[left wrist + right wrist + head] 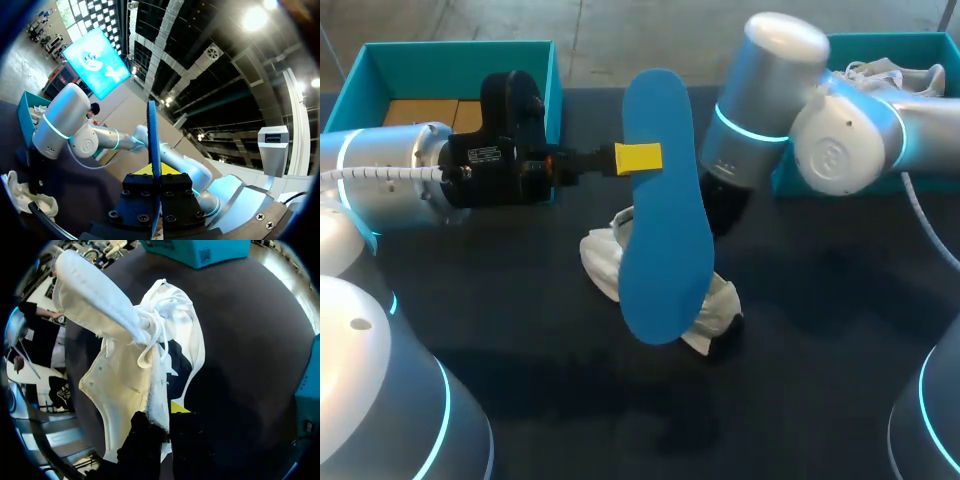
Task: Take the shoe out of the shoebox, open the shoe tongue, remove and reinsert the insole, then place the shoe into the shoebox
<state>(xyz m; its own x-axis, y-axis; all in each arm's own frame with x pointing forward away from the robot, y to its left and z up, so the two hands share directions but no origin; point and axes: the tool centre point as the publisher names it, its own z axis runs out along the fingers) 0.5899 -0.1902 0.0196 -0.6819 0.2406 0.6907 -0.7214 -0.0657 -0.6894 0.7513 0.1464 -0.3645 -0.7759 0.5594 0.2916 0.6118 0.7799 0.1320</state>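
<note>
Blue insole (665,250) clamped upright in left pincer (638,158), above dark bench (820,300); white shoe (125,375) (tongue (95,285) flopped outward) pinched by its side wall in right pincer (167,422).

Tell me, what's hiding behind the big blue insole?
The white shoe sits behind the insole; only its ends peek out. Its middle is covered, like the right end effector holding it.

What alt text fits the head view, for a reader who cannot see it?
The left arm's jaws hold a blue insole over a white shoe; the right arm ends at the shoe. Teal shoeboxes stand back left and back right.
</note>
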